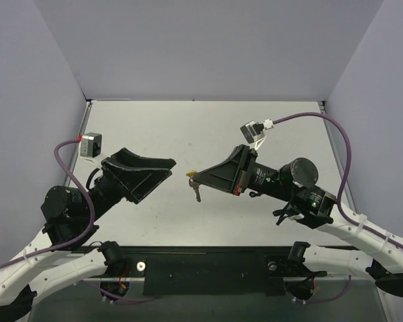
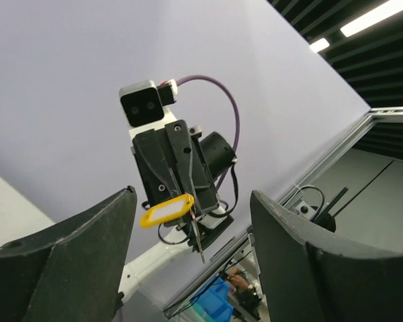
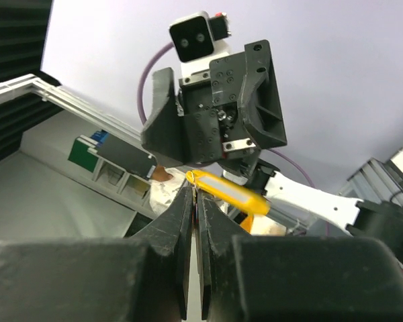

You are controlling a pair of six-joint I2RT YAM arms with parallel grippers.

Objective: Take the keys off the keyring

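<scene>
My right gripper (image 1: 195, 178) is shut on the ring end of the yellow-orange keyring (image 1: 191, 172) and holds it above the table. The small silver key (image 1: 198, 193) hangs down from it. In the left wrist view the keyring (image 2: 166, 210) sticks out sideways from the right gripper's tip and the key (image 2: 197, 238) dangles below. In the right wrist view the keyring (image 3: 230, 191) lies just past my shut gripper (image 3: 195, 194); the key is hidden there. My left gripper (image 1: 172, 168) is open and empty. It faces the keyring from the left, a short gap away.
The grey table (image 1: 208, 127) is boxed in by pale walls at the back and both sides. A black rail (image 1: 208, 268) with the arm bases runs along the near edge. A purple cable (image 1: 336, 134) loops above the right arm.
</scene>
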